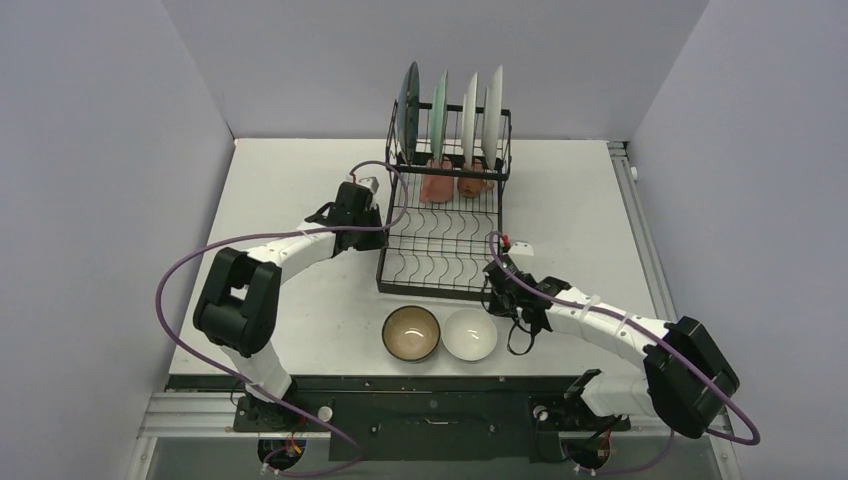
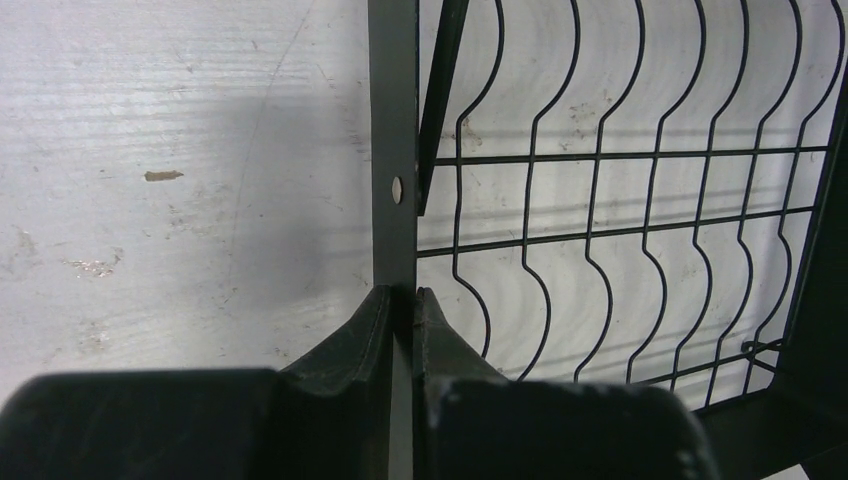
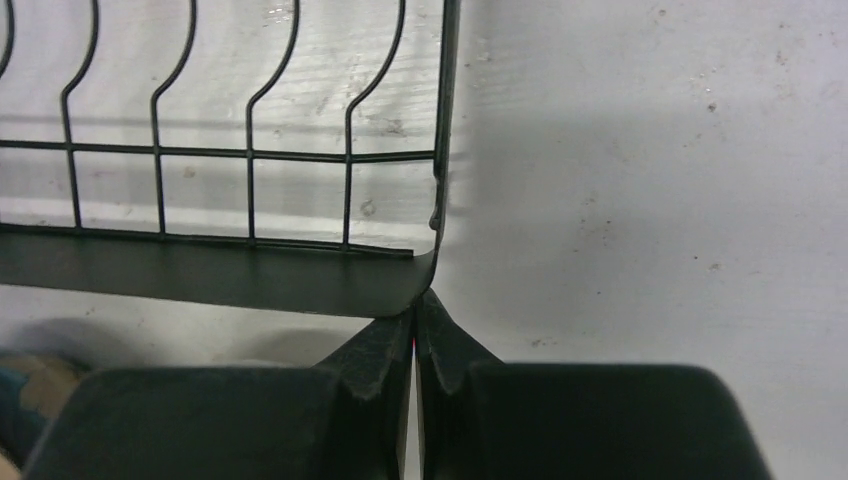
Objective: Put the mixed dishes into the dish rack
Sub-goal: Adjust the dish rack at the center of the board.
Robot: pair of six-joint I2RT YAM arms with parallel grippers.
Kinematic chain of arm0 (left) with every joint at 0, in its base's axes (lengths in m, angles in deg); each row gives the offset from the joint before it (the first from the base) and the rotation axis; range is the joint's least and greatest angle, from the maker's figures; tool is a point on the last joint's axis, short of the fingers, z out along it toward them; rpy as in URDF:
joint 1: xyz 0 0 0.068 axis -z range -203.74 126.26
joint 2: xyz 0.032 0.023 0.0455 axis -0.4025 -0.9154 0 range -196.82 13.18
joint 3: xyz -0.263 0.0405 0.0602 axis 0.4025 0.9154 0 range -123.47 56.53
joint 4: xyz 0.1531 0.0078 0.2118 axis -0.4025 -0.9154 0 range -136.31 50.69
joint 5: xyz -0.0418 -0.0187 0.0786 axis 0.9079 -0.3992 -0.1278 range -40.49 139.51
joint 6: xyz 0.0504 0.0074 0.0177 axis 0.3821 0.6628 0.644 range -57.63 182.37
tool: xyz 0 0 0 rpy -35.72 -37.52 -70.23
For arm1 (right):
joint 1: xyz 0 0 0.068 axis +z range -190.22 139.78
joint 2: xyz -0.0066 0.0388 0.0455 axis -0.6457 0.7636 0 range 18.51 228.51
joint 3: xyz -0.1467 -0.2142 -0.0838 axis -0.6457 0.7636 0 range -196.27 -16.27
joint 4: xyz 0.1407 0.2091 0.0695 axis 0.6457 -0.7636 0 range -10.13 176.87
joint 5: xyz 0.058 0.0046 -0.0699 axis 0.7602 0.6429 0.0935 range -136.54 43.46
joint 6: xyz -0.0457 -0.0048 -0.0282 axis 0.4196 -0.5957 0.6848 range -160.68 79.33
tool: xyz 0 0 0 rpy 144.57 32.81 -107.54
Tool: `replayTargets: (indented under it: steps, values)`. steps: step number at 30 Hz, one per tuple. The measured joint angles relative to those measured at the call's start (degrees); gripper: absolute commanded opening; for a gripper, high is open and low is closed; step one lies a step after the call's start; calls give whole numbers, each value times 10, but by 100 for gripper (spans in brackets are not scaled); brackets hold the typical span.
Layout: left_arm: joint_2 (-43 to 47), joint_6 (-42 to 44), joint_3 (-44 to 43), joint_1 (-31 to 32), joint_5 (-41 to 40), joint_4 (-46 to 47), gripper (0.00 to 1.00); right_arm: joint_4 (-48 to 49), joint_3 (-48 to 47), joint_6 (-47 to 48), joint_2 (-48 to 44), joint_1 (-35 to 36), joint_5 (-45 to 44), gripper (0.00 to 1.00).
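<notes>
The black wire dish rack (image 1: pixel 445 235) stands mid-table. Its upper level holds a dark teal plate (image 1: pixel 408 105), a light green plate (image 1: pixel 440 110) and two white plates (image 1: pixel 469 112) upright. A pink mug (image 1: pixel 437 186) and a second mug (image 1: pixel 476 184) lie under them. The brown bowl (image 1: pixel 411 333) and small white bowl (image 1: pixel 470 334) sit on the table in front of the rack. My left gripper (image 1: pixel 378 228) (image 2: pixel 403 295) is shut on the rack's left frame bar (image 2: pixel 393 150). My right gripper (image 1: pixel 493 272) (image 3: pixel 416 300) is shut, its tips touching the rack's front right corner (image 3: pixel 425 270).
Grey walls close in the table at the back and both sides. The lower grid tray (image 1: pixel 440 255) holds the two mugs at its back. Purple cables loop from both arms. The table's near edge (image 1: pixel 420 378) runs just in front of the bowls.
</notes>
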Motion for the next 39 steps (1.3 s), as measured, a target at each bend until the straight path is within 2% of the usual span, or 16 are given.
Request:
replayTargets:
  steps: [11, 27, 30, 35, 36, 39]
  values:
    - [38, -36, 58, 25, -16, 49, 0, -14, -10, 4, 39, -66, 32, 0]
    - [91, -75, 99, 77, -111, 15, 1, -19, -112, 41, 150, -146, 47, 0]
    - [90, -86, 98, 82, -118, 15, 7, -33, -139, 49, 172, -158, 47, 0]
    - [78, -95, 85, 88, -114, 11, 26, -50, -183, 63, 208, -179, 47, 1]
    - [74, -94, 79, 91, -103, 9, 32, -51, -192, 64, 216, -184, 46, 1]
    - [65, -93, 70, 108, -58, -1, 40, -43, -221, 71, 233, -200, 47, 1]
